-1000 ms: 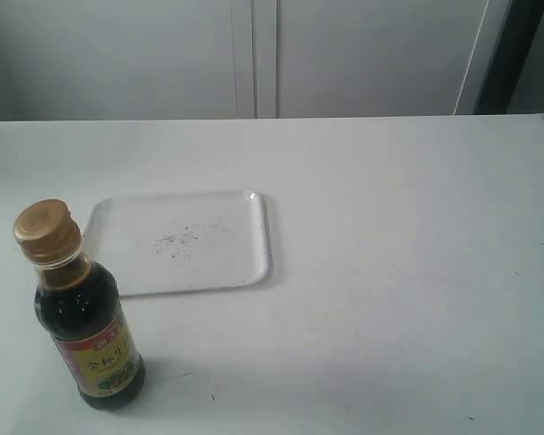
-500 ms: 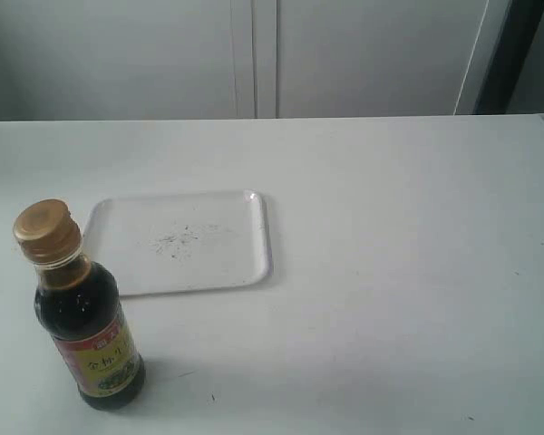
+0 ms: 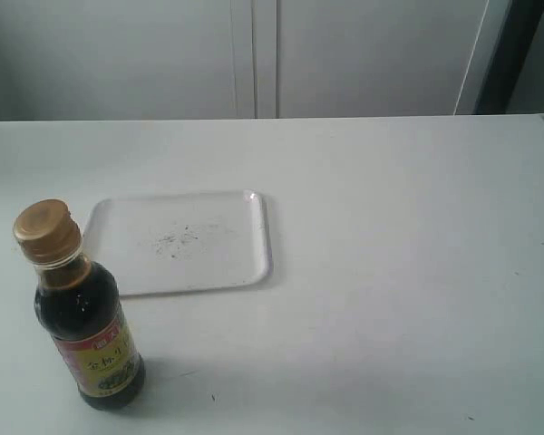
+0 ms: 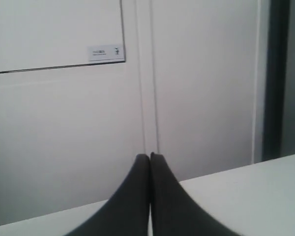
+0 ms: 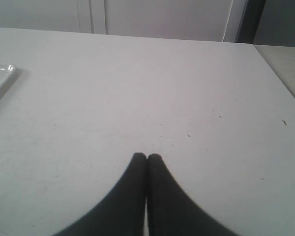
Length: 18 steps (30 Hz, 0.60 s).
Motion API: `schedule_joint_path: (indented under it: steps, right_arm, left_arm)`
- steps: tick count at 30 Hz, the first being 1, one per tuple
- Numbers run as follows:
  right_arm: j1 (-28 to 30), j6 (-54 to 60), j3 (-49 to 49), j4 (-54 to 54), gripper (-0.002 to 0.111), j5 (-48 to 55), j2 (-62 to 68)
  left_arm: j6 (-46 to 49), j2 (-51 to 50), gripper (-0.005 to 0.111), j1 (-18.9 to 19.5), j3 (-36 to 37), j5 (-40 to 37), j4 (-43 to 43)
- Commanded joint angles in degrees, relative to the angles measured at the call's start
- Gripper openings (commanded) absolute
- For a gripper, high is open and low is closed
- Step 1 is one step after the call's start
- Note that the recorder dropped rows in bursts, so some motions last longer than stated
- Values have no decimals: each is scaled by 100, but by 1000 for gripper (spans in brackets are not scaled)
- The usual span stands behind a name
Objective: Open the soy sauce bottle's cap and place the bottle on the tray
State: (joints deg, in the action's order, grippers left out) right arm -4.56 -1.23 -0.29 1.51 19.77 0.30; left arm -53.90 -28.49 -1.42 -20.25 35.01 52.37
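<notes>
Shows the soy sauce bottle upright at the near left of the surface, gold cap shut, just beside the tray, handy for opening. Finds left claw and right claw pinched closed, gripping nothing, the left already rising, the right still parked.

A broad matte white tabletop spreads out ahead of the right gripper. Beyond the left gripper rise pale grey-white wall panels split by a narrow vertical seam. One panel carries a small white rectangular label. A dark vertical post stands toward the right gripper's side. The light is soft and even.
</notes>
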Motion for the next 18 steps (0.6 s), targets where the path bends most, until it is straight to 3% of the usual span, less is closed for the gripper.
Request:
schedule_joint_path:
  steps: [1,15,18]
  right_arm:
    - [-9,-13,29,26,0,-12,-30]
    - [-9,-13,29,26,0,-12,-30]
    - [-9,-13,29,26,0,-12,-30]
  left_arm:
    - [-876,-565,0,10,-391,822,1085]
    - [-2192,-1875,0,10,-1178,2543,2552]
    - [-2258,-2049,7,10,-1246,2901,2671]
